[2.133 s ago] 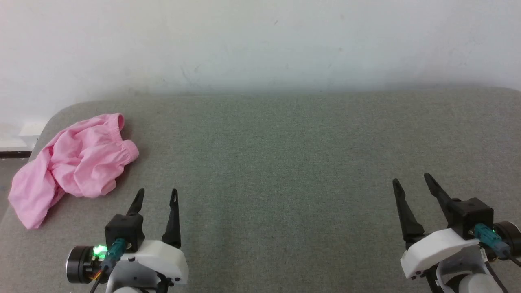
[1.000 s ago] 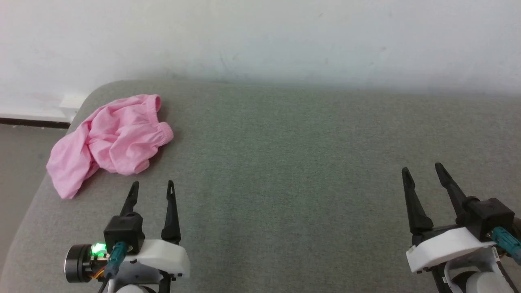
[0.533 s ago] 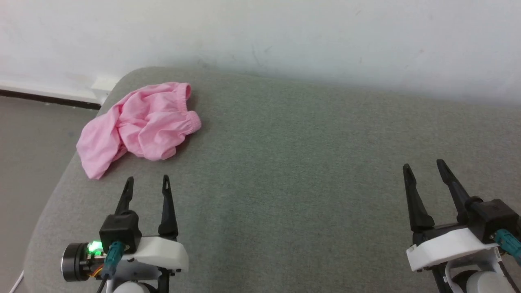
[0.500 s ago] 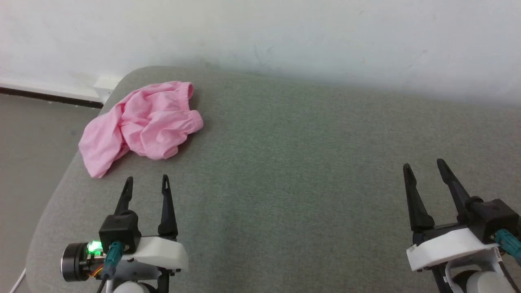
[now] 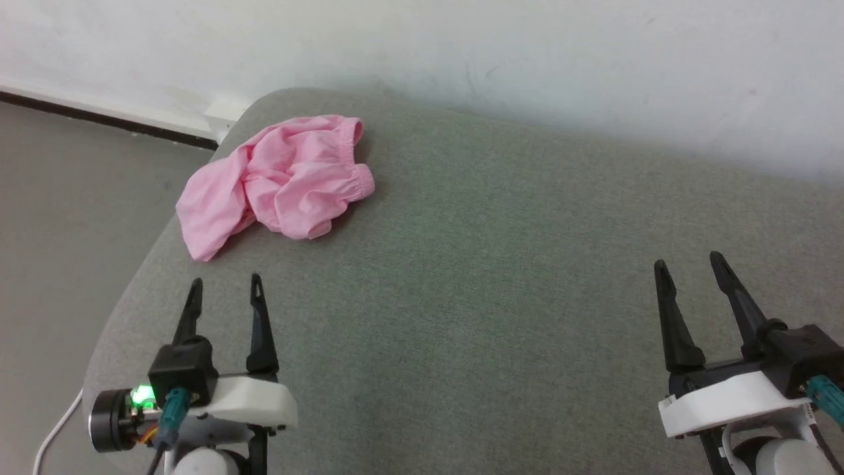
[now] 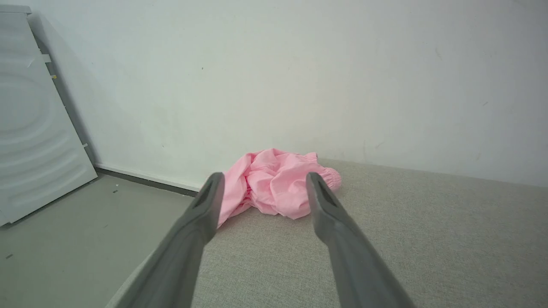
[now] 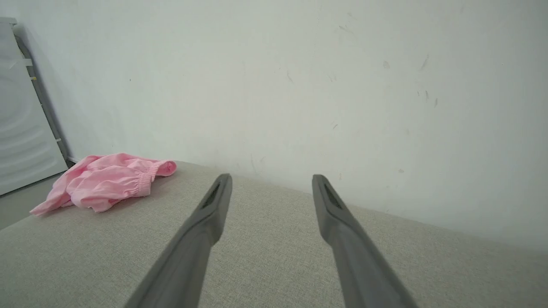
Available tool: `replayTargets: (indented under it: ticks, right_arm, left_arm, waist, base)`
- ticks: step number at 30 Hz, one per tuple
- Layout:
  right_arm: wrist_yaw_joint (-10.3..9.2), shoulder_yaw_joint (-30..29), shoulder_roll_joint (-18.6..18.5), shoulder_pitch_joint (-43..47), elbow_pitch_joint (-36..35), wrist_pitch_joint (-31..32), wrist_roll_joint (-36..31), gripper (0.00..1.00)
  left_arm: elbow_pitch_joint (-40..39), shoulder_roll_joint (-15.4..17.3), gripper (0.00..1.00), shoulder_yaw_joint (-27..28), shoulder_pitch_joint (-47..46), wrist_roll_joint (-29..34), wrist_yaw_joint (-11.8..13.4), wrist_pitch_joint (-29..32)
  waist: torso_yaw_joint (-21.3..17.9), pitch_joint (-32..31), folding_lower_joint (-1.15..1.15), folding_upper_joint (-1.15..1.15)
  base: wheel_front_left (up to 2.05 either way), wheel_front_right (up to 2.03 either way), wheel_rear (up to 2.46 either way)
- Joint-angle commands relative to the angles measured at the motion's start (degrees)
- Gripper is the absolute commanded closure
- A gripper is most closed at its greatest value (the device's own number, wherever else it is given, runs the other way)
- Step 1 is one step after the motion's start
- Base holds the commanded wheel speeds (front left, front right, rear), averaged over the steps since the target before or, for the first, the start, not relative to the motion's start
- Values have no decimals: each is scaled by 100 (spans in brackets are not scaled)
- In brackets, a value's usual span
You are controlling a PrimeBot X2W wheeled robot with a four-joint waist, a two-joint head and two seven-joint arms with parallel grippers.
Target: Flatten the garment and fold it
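Note:
The light-pink garment (image 5: 277,181) lies crumpled in a heap at the far left corner of the grey cushioned surface (image 5: 501,264), gathered hems showing on its right side. My left gripper (image 5: 224,285) stands open just short of it, nothing between its fingers. In the left wrist view the garment (image 6: 274,186) sits straight ahead between the two fingers. My right gripper (image 5: 689,264) is open and empty at the lower right, far from the cloth. From the right wrist the garment (image 7: 107,182) lies off to the left.
A white wall (image 5: 461,53) runs behind the surface. Grey floor (image 5: 72,198) drops off past the rounded left edge, with a white cable (image 5: 53,432) on it. A white ribbed panel (image 6: 34,137) leans by the wall on the left.
The head camera has swung left, so the garment now sits nearer the middle of the view. The garment itself has not moved, and both grippers stay open.

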Motion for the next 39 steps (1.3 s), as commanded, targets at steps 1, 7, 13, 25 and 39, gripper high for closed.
replayTargets:
  ticks: [1,7,13,25,39]
  right_arm:
    - [-4,0,13,-7,-53,-58,53,0]
    - [-4,19,15,-109,-122,-130,-53,0]
    - [-4,23,16,-316,-221,-202,-246,0]
    - [-5,-38,10,-920,-541,-345,-556,0]
    - [-6,87,-13,-1393,-810,-501,-647,0]
  left_arm:
    - [16,-14,0,56,-181,-59,58,-57]
    - [212,175,0,350,-997,-124,-25,-129]
    - [739,545,0,545,-2081,-187,-291,-201]
    - [3022,1530,0,685,-4657,-1152,-1407,1171]
    - [4153,2558,0,-450,-5557,-2519,-1593,3743]
  waist:
    - [69,68,0,0]
    - [155,360,0,0]
    - [104,802,0,0]
    - [-308,2008,0,0]
    - [-897,2966,0,0]
  base:
    - [0,0,0]
    - [0,0,0]
    - [0,0,0]
    - [0,0,0]
    - [0,0,0]
